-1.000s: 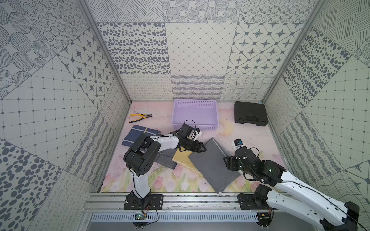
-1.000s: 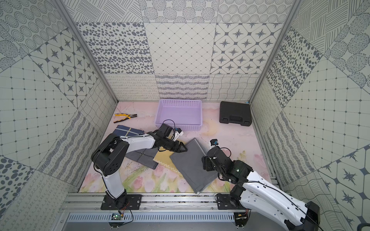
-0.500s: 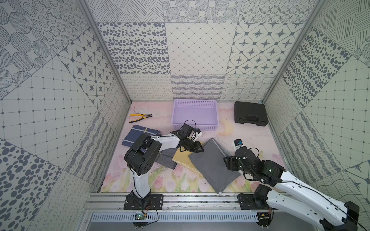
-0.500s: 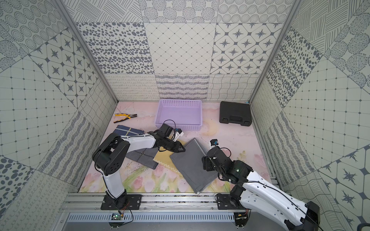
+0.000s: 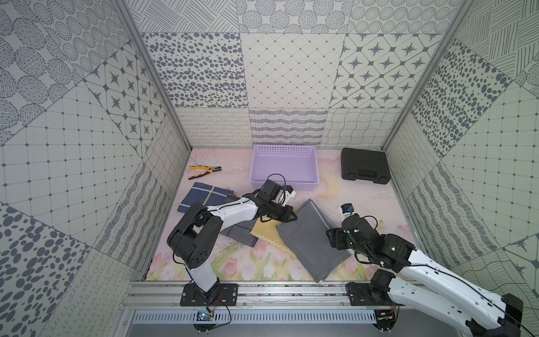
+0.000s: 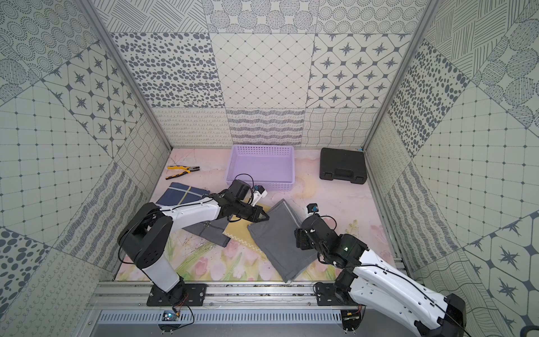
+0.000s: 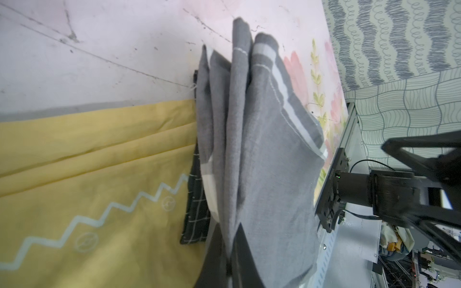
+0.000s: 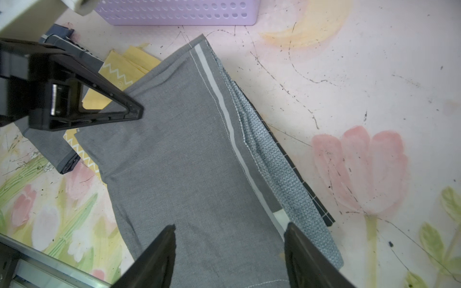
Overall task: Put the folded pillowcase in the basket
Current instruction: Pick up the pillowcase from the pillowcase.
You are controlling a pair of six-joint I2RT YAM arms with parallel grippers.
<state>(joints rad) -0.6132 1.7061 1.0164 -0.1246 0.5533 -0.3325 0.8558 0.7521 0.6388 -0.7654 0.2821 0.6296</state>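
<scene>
The folded grey pillowcase (image 5: 312, 236) (image 6: 280, 239) lies in the middle of the floral table, partly over a yellow cloth. The lilac basket (image 5: 284, 185) (image 6: 262, 186) stands behind it, with nothing in it. My left gripper (image 5: 288, 217) (image 6: 264, 217) is at the pillowcase's left far corner. In the left wrist view the gripper (image 7: 230, 261) is shut on a bunched edge of the pillowcase (image 7: 262, 149). My right gripper (image 5: 334, 237) (image 8: 229, 239) hangs open over the pillowcase's (image 8: 187, 162) right side, with flat cloth between its fingers.
A yellow zigzag cloth (image 5: 267, 233) and a dark grey cloth (image 5: 239, 233) lie under the left arm. A navy cloth (image 5: 204, 197) and pliers (image 5: 204, 171) are at the far left. A black hard case (image 5: 364, 169) sits at the back right. A metal rail (image 5: 262, 289) runs along the front.
My left gripper has closed on the pillowcase's edge, which now bunches up between its fingers. The right arm has not moved.
</scene>
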